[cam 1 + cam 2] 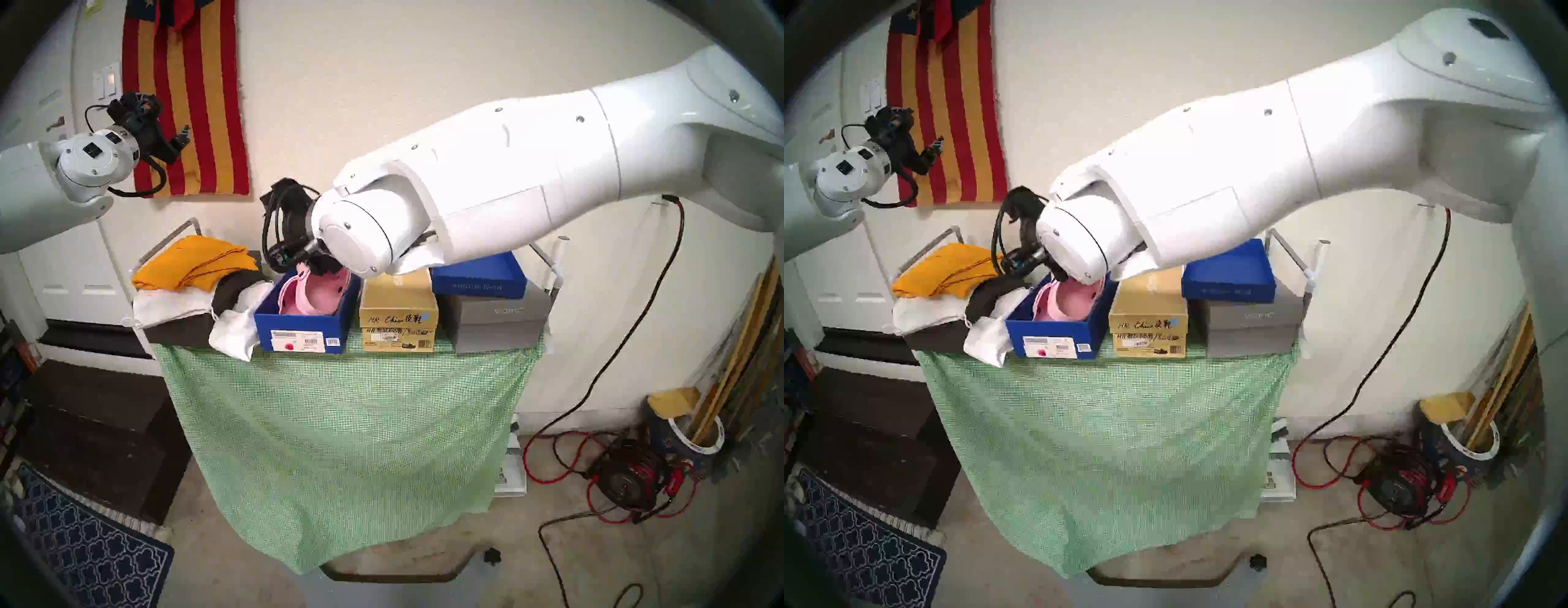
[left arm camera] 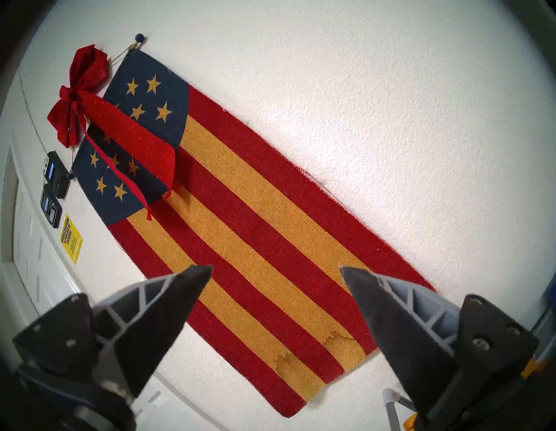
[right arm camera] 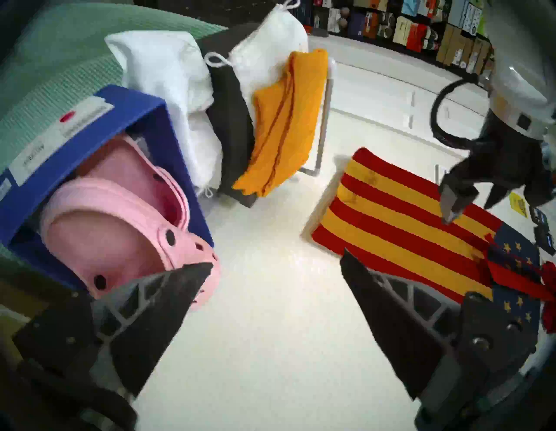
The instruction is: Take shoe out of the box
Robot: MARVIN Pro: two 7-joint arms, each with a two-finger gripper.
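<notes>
Pink clog [image 1: 312,297] lies inside the royal-blue box [image 1: 303,329], toe end toward the back, straps near the left wall. Box sits open-topped at the front edge of the bench, on the green checked cloth [image 1: 339,446], white barcode labels and a pink dot on its front face. Tan box [image 1: 398,312] stands just beside it on the right; grey box [image 1: 496,320] further right, shallow blue tray [image 1: 477,278] stacked on top. White bags [image 1: 235,329] and a folded yellow cloth [image 1: 193,263] crowd the left side. Right gripper [image 3: 275,268] hangs over the box's rear rim, fingers spread wide, holding nothing; one fingertip [image 3: 192,277] overlaps the clog's toe in the wrist view, contact unclear. Left gripper [image 2: 275,271] is raised well off to the left, facing the striped flag [image 2: 270,240] on the wall, fingers apart and empty.
</notes>
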